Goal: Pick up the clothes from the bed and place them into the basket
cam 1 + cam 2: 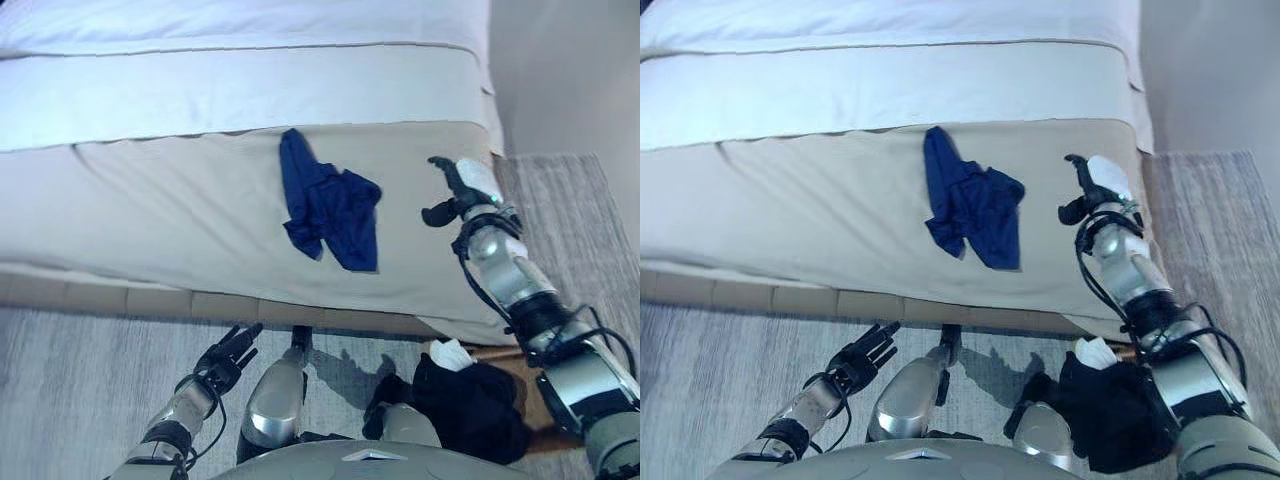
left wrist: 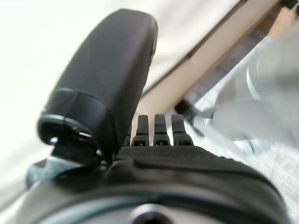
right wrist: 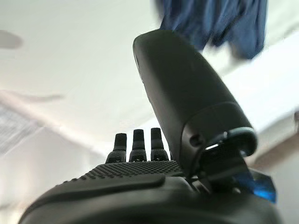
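One dark blue garment (image 1: 331,211) lies crumpled on the beige bedspread (image 1: 180,220), a little right of the frame's centre and near the bed's front edge, with nothing touching it. Behind it, across the top of the frame, runs the white bedding (image 1: 240,60).

The right hand (image 1: 462,188) is raised over the bed's right end, right of the garment and apart from it; its fingers are straight, its thumb stands out, and it holds nothing. Its wrist view shows the blue cloth beyond the thumb, out of contact.

The left hand (image 1: 228,355) hangs low at the lower left of the frame, in front of the bed's base over the grey carpet (image 1: 70,390); its fingers are straight and relaxed and it is empty.

At the lower right, one basket (image 1: 540,400) stands on the floor, mostly hidden by the right arm. In it lie a black garment (image 1: 470,405) and a bit of white cloth (image 1: 450,354) at its upper edge.
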You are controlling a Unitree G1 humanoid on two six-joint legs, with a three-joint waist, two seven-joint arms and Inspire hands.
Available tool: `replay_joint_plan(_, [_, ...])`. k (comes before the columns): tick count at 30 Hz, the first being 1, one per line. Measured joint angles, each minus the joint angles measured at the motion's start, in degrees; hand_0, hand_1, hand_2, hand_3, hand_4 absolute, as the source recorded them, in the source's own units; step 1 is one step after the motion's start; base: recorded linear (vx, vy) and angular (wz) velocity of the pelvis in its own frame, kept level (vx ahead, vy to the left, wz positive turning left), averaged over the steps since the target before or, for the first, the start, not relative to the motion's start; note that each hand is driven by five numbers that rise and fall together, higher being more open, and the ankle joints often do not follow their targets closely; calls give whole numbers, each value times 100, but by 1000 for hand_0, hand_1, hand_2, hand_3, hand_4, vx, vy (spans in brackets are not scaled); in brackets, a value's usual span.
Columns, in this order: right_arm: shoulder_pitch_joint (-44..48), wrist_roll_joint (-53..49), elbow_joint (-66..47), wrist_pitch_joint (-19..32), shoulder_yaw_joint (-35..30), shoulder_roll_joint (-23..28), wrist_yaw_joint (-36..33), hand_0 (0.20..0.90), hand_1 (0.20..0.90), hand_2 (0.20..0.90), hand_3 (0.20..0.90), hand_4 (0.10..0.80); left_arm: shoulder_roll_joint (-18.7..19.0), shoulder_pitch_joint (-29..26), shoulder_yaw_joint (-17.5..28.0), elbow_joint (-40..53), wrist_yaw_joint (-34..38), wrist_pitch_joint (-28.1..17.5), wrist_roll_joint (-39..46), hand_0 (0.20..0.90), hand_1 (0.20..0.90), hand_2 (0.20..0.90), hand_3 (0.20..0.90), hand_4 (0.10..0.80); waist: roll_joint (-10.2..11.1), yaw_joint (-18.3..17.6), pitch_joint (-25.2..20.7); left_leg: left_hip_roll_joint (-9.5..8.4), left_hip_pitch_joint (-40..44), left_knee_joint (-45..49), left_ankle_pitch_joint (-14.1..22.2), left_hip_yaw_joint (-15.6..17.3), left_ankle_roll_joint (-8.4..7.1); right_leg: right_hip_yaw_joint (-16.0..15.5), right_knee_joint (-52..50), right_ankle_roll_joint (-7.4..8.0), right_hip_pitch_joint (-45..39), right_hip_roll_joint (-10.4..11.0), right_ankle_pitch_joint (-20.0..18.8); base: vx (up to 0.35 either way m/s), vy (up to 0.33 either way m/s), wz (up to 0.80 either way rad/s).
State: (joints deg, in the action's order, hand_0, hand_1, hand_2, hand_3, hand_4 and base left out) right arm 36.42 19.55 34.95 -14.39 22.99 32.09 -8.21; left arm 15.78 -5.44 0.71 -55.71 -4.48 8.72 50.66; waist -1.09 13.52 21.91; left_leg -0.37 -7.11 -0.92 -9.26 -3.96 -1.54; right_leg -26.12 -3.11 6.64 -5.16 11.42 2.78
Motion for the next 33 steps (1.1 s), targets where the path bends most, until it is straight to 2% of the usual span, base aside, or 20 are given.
replay_joint_plan(2, [306,-60,683,-98,101,-216,-37,900,900,900,900,800,120,-106,-65,-35,19,-4,19,900,900,900,900,800,14,221,6,-62,-250,133,39,-197,-8,-164,-6,-8,65,7,23,-74,95,50])
replay_joint_plan(6, [968,-405,1661,-259,105,-518,-265,900,900,900,900,800,185,-238,-106,-87,18,-9,130,900,900,900,900,800,47,520,25,-108,-756,273,77,-308,3,-310,-44,8,380,1,39,-1,59,34])
replay_joint_plan(9, [1405,-551,2362,-444,105,-690,-272,900,900,900,900,800,191,-270,-126,-81,3,-19,174,900,900,900,900,800,128,709,138,-179,-930,286,15,-392,55,-437,-154,31,512,80,53,-59,85,26])
replay_joint_plan(13, [1990,-410,3294,-975,288,-703,185,900,900,900,900,800,178,-392,-189,-66,-73,-53,382,900,900,900,900,800,176,940,470,-281,-1172,363,-19,-536,26,-609,-222,50,645,190,61,-32,24,22])
replay_joint_plan(19, [2322,-127,3604,-1421,295,-655,612,900,900,900,900,800,206,-517,-223,176,-149,-159,447,900,900,900,900,800,207,1164,713,-344,-1401,431,-37,-695,-4,-773,-193,68,748,184,50,-4,-43,16])
replay_joint_plan(20, [2471,-20,3668,-1470,366,-643,778,300,300,300,200,100,209,-521,-226,260,-147,-153,447,900,900,900,900,800,229,1170,724,-342,-1458,459,-37,-717,-9,-787,-193,70,778,171,50,2,-92,5])
replay_joint_plan(23, [2522,-51,3684,-1422,485,-597,733,300,300,300,200,100,216,-573,-336,318,-145,-145,448,900,900,900,900,800,246,1161,733,-335,-1481,457,-41,-732,-15,-806,-182,71,792,159,49,-22,-97,2])
replay_joint_plan(27, [2519,-796,3448,-996,443,-535,7,300,300,300,200,100,253,-672,-351,324,-146,-183,465,900,900,900,900,800,317,1107,767,-251,-1506,457,-42,-669,-16,-717,-67,73,822,60,44,-44,-55,-13])
replay_joint_plan(30, [2333,-1266,2118,-629,249,-513,-723,300,300,300,200,100,327,-671,-297,313,-115,-273,551,900,900,900,900,800,446,961,834,-126,-1501,474,-45,-529,-46,-526,-36,35,900,-37,-8,-26,-55,-30])
replay_joint_plan(31, [2219,-1272,1593,-493,215,-500,-949,300,300,300,200,100,329,-673,-264,312,-62,-276,549,900,900,900,900,800,503,938,863,-66,-1441,478,-62,-430,-26,-412,-18,72,899,-57,-79,-13,-95,-50])
replay_joint_plan(33, [1993,-1271,659,-176,160,-491,-1291,300,300,300,200,100,337,-644,-208,310,72,-276,544,900,900,900,900,800,616,870,906,17,-1193,481,-54,-221,-37,-189,30,17,775,-93,-146,-55,-51,-61])
